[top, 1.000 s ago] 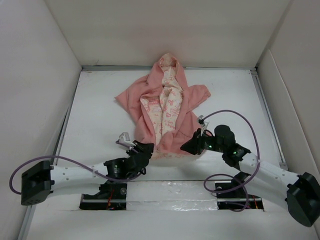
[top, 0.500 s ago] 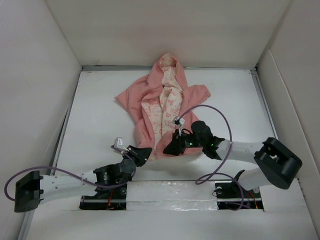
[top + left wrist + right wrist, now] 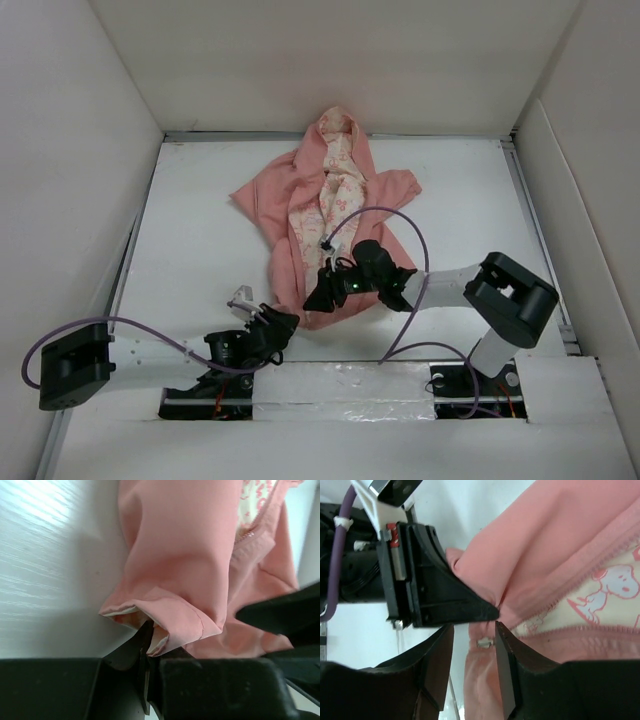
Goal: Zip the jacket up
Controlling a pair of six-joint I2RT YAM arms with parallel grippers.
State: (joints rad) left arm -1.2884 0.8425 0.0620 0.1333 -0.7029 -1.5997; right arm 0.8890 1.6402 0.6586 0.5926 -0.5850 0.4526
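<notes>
The salmon-pink jacket [image 3: 275,195] lies open on the white table [image 3: 200,250], hood at the far end, cream printed lining [image 3: 335,195] showing. My left gripper [image 3: 283,320] is shut on the jacket's bottom hem corner [image 3: 165,625] at the near left. My right gripper [image 3: 316,297] is open, low over the bottom hem just right of the left gripper. In the right wrist view its fingers [image 3: 507,670] straddle a small metal zipper piece [image 3: 484,642] on the pink fabric [image 3: 545,545]. Zipper teeth [image 3: 600,560] run beside the lining. The left gripper [image 3: 435,590] shows there too.
White walls enclose the table at the left [image 3: 70,200], back [image 3: 330,60] and right [image 3: 590,200]. The right arm's purple cable [image 3: 390,225] loops over the jacket's lower right. The arm bases and mounting slots [image 3: 330,400] sit along the near edge.
My right arm has swung left and down to the jacket's bottom hem. My left gripper has drawn back toward the near edge with the hem, and the lower jacket has narrowed.
</notes>
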